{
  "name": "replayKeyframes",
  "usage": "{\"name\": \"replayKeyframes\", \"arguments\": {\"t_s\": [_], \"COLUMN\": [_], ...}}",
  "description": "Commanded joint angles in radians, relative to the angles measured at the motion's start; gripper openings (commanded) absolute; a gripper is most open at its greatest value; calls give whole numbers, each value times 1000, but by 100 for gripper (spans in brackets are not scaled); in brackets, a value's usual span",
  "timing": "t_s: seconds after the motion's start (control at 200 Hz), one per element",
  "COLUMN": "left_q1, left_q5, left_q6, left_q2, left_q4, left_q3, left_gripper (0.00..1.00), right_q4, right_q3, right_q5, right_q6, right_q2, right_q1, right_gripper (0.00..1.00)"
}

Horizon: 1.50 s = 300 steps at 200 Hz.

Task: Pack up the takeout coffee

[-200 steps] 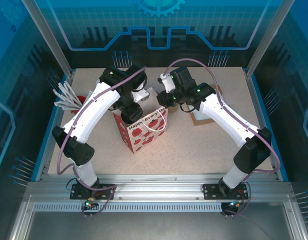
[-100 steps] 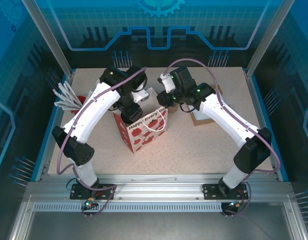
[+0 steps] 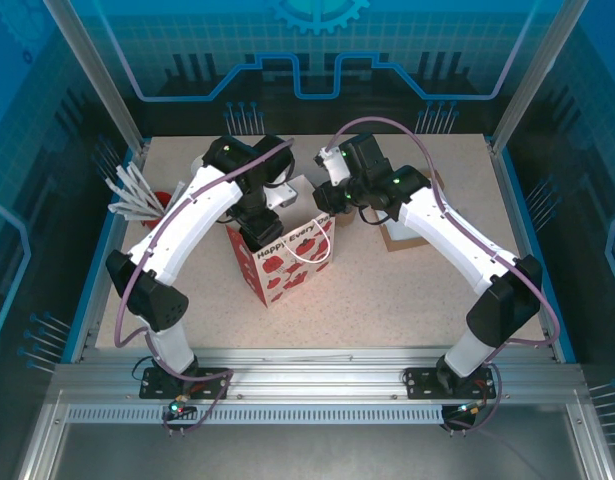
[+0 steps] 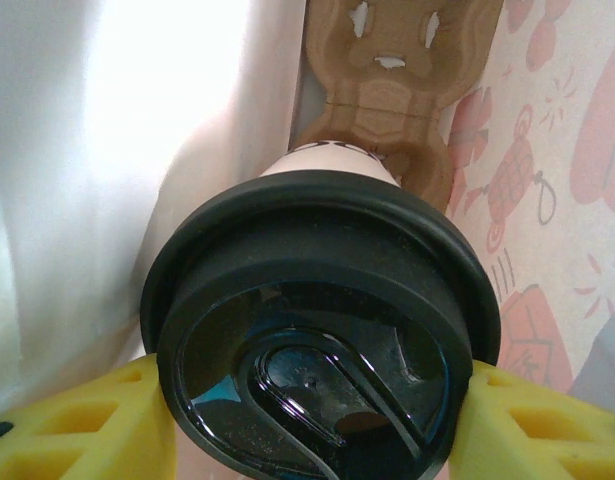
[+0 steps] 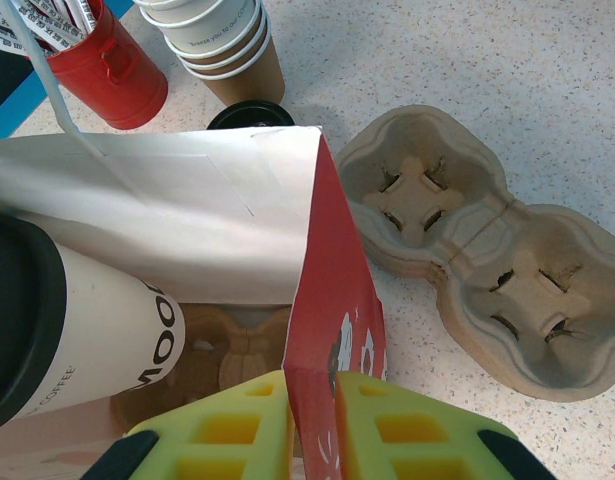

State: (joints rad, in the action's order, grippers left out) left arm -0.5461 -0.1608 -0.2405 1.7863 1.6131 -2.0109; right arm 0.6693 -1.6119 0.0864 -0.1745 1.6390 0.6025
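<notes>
The takeout coffee, a pale paper cup with a round black lid, is clamped between the yellow fingers of my left gripper. It hangs inside the red-and-white paper bag, above a brown cardboard carrier lying at the bag's bottom. In the right wrist view the coffee shows at the left, inside the bag. My right gripper is shut on the bag's red side wall, holding the mouth open. From above, the left gripper reaches into the bag's left part and the right gripper is at its right side wall.
A second brown carrier tray lies on the table right of the bag. Behind the bag stand a stack of lidless paper cups, a red tub of packets and a loose black lid. White straws fan out at the left edge.
The left arm has shifted slightly toward me over the bag. The right arm and the bag have stayed still.
</notes>
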Motion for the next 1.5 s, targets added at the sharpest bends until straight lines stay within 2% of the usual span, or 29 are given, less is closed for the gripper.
{"name": "replayKeyframes", "arguments": {"t_s": [0.0,1.496], "left_q1": [16,43], "left_q5": [9,80], "left_q6": [-19,-127], "left_q2": [21,-43], "left_q4": [6,-137], "left_q3": [4,182], "left_gripper": [46,46], "right_q4": [8,44], "right_q3": [-22,-60], "right_q5": [15,49], "right_q6": [7,36], "right_q2": [12,34], "right_q1": [8,-6], "right_gripper": [20,19]}}
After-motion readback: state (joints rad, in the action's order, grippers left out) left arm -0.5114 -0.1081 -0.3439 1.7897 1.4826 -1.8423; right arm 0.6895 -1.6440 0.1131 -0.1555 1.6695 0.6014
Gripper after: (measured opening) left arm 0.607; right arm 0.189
